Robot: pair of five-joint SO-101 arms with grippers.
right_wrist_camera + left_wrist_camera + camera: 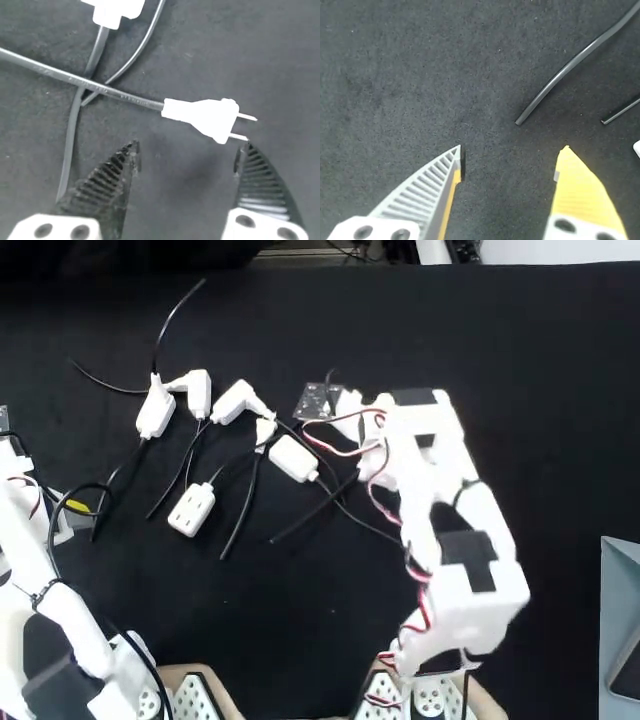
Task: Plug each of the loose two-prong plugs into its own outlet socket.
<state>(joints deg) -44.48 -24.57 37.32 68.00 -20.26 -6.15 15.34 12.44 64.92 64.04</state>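
Right tool [189, 150] spread wide, hovering over a loose two-prong plug [202, 117] lying flat on the desk [280, 50], prongs free. Step: pickup, not yet gripped. Next likely needs lowering and closing across the plug body. Left tool [512, 150] spread, empty.

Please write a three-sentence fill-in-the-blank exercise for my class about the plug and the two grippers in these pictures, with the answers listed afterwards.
1. The white plug lying just ahead of the right gripper has ____ metal prongs.
2. The cord joined to that plug is ____ in colour.
3. The left gripper hangs over the dark cloth with its jaws ____.

Missing words: two; black; open.
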